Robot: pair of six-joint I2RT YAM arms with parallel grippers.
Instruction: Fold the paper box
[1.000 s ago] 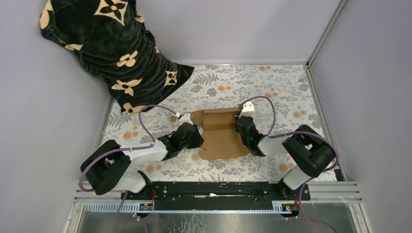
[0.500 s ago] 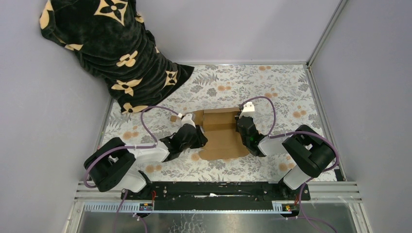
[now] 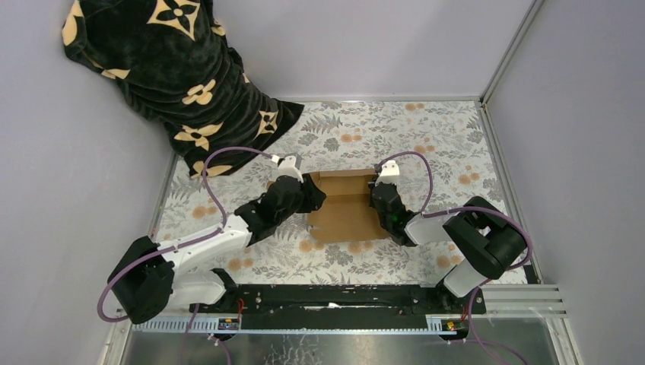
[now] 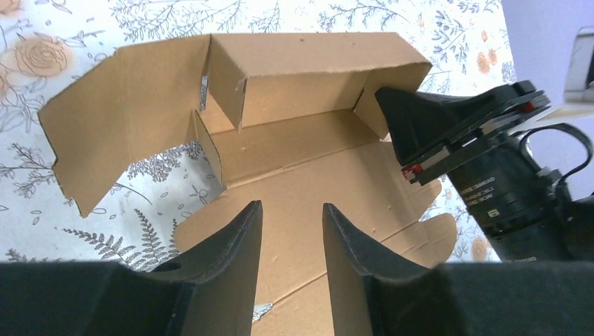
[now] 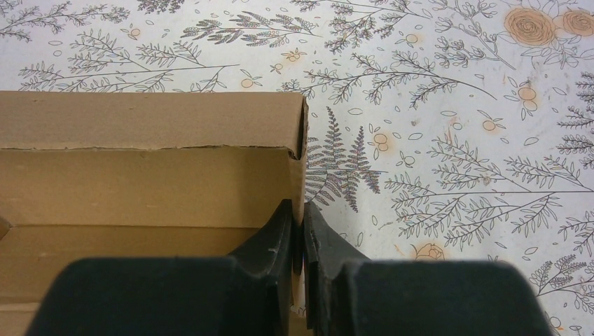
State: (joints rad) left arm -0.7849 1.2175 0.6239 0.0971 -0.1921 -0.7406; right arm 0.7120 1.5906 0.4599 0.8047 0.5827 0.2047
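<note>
Two walls of the paper box (image 3: pixel 346 209) stand raised on the surface (image 3: pixel 426 137), its left flap (image 4: pixel 119 119) splayed outward. Your right gripper (image 5: pixel 302 231) is clenched on the right wall (image 4: pixel 368 110). Your left gripper (image 4: pixel 292 231) hangs released over the base panel (image 4: pixel 336 182). Push that flap hard and the box may skid or twist out of the lone pinch. Since a second ago, your left arm (image 3: pixel 220 243) has reached farther forward alongside the box.

A black cloth (image 3: pixel 171 80) with beige flower and diamond motifs slumps in the corner at about ten o'clock, draped against the pale grey wall (image 3: pixel 365 46), its lower end spilling onto the table. A white tablecloth (image 3: pixel 426 129) printed with grey ferns and orange roses covers the table. An aluminium frame rail (image 3: pixel 506 57) runs up the two o'clock corner.
</note>
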